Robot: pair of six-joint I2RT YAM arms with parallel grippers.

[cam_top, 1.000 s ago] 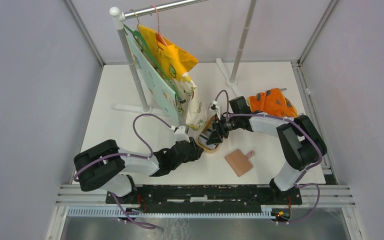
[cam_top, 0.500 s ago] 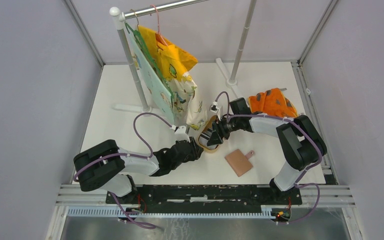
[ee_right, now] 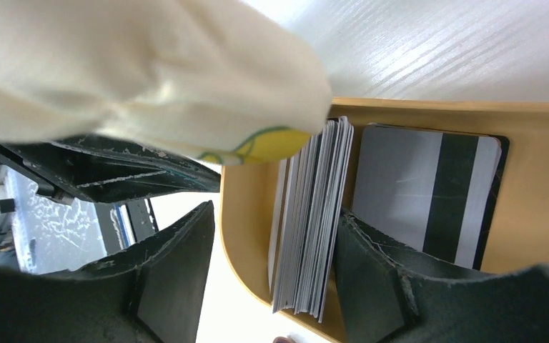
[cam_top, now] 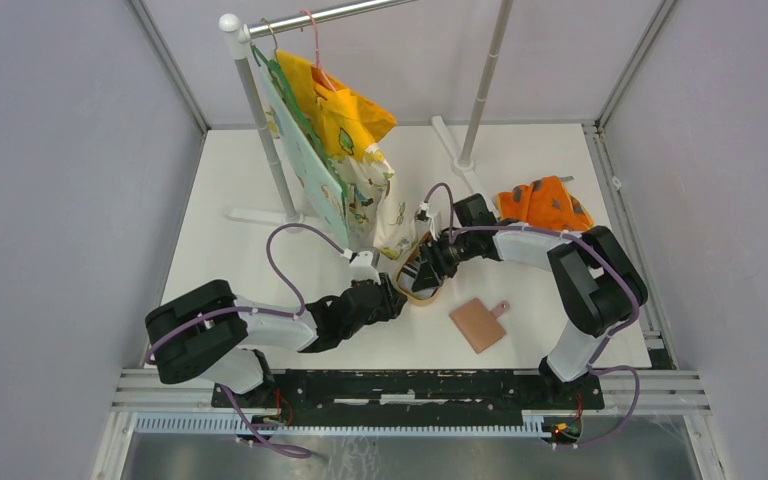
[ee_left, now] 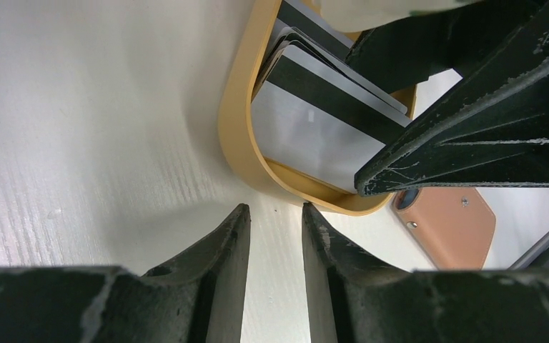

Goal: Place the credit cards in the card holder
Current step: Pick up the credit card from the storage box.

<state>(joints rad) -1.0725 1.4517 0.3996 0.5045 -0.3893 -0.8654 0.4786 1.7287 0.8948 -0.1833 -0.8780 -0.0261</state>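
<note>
Your right gripper (ee_right: 275, 214) gapes, unclamped, astride grey, dark-striped plastic cards (ee_right: 311, 236) — on edge, lengthwise along the wall of the tan oval dish (ee_right: 472, 108).

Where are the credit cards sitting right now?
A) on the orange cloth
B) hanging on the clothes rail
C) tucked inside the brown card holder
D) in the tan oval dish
D: the left wrist view shows the striped credit cards lying inside the tan oval dish, while the card holder lies apart from the dish.
</note>
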